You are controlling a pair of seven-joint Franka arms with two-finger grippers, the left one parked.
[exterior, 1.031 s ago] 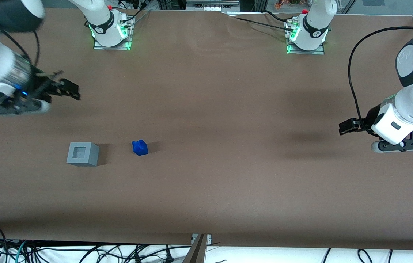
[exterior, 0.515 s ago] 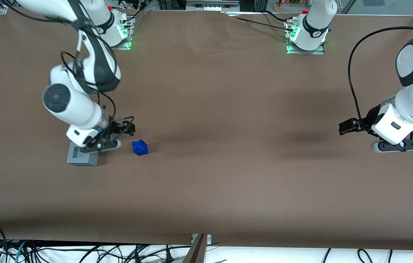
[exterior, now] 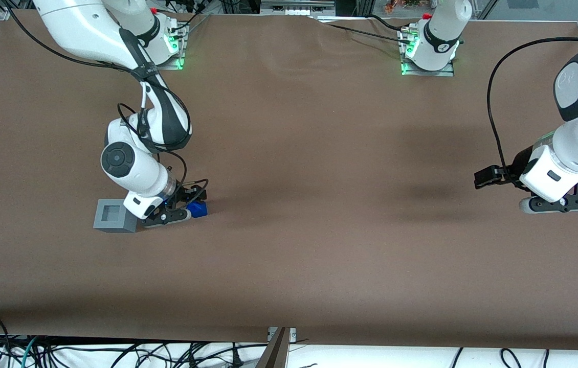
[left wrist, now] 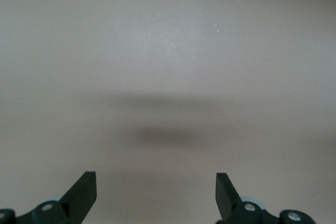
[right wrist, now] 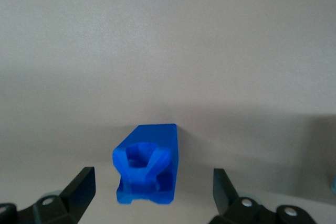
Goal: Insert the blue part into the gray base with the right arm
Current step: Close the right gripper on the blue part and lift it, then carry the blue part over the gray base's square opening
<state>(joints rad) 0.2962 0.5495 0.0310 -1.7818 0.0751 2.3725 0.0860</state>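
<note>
As the grasp is not yet made:
Blue part (right wrist: pixel 147 165): on the table, beside the gray base (exterior: pixel 114 215).
Gripper (right wrist: pixel 148 192): fingers apart, empty, above the part, which lies centred below them.
Next: judged a straight descent, then closing.

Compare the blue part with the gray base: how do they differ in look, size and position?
The blue part is bright blue and smaller; the gray base is a light-gray cube, somewhat bigger. The base shows a square socket on top. The open gripper is above the blue part; the base sits free beside it. Both rest on the brown table.
</note>
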